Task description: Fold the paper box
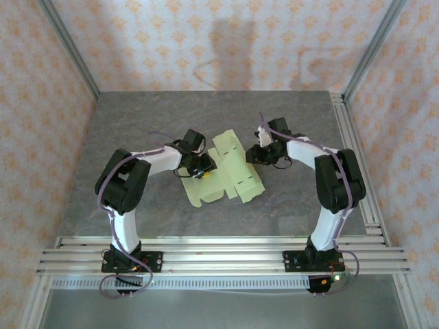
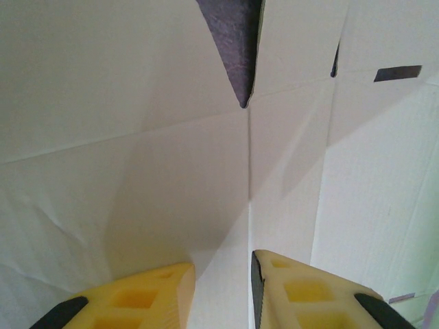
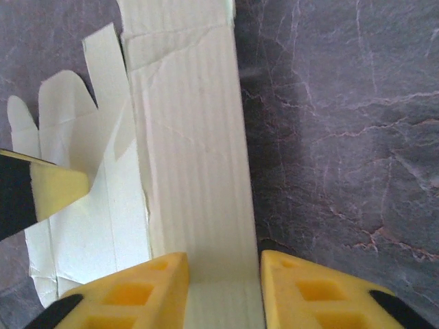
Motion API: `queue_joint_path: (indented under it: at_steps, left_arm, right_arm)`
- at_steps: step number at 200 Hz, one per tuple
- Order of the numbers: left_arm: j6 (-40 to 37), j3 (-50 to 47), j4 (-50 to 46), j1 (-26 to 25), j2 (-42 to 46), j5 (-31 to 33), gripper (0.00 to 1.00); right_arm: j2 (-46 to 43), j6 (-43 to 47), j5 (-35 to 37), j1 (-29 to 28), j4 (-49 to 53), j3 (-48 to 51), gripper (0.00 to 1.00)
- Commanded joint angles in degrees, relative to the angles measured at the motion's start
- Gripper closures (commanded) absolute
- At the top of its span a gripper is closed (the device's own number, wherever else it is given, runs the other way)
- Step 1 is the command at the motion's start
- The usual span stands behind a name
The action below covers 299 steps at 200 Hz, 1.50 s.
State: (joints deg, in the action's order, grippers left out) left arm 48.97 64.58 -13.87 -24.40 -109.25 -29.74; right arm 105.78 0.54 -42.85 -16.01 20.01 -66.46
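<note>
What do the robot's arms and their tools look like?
The left arm and right arm have white links with bulky black joint housings, and thin purple cables loop alongside. The left tool and right tool each have two blocky yellow fingers with recessed pockets and black patches behind.

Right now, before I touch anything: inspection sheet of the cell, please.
Surface: grey stone-pattern table.
Job's things: paper box, pale card, flaps spread, not yet closed up, mid-table between the arms.
Clutter: nothing seen.
Grippers: left gripper right over the card, a fold line running into its gap, grip unclear; right gripper part open over a card strip that fills its gap.
Cables: purple cables along both arms, looped at the left base.
Surroundings: patterned walls; aluminium rails at the near edge.
</note>
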Motion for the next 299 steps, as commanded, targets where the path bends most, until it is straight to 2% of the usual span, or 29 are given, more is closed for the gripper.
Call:
queue_joint_path:
  at_steps: [1, 15, 79, 91, 101, 149, 167, 202, 246, 299]
  left_arm:
    - [-1.4, -0.8, -5.7, -0.3, -2.9, 2.8, 0.69]
    - [-1.4, -0.8, -5.7, -0.3, -3.0, 2.7, 0.69]
    - [-1.4, -0.9, -5.5, -0.3, -2.9, 2.7, 0.69]
    - [-1.5, -0.9, -5.4, -0.3, -3.0, 2.7, 0.69]
    - [-1.5, -0.9, -5.7, -0.3, -2.9, 2.7, 0.69]
    - [-1.9, -0.9, -6.2, -0.2, -2.1, 3.0, 0.69]
    - [-2.0, -0.7, -6.2, -0.3, -2.2, 2.9, 0.69]
    - [-2.0, -0.6, -6.3, -0.2, -2.2, 2.9, 0.69]
    - [-2.0, -0.8, -6.2, -0.3, -2.1, 2.9, 0.69]
    - [-1.1, -0.7, -5.8, -0.3, -2.4, 2.8, 0.69]
  right_arm:
    - [2.3, 1.8, 0.4, -0.8, 2.2, -1.8, 0.64]
    - [3.5, 1.8, 0.5, -1.0, 2.4, -2.2, 0.65]
    - [3.3, 1.6, -0.7, -1.0, 1.7, -2.0, 0.86]
    - [2.8, 1.7, -0.2, -0.9, 1.9, -2.0, 0.87]
    - [2.2, 1.9, 0.5, -0.8, 2.3, -2.0, 0.83]
    - [-4.3, 0.3, 6.4, 0.0, -1.5, 0.7, 0.48]
    - [-6.8, 0.3, 9.5, 0.0, -4.0, 2.4, 0.42]
    - [-9.7, 4.1, 10.9, -1.1, -6.2, 4.2, 0.34]
    - [-8.0, 8.0, 14.4, -2.3, -5.0, 4.8, 0.36]
    - [-7.0, 8.4, 16.1, -3.8, -2.6, 3.9, 0.51]
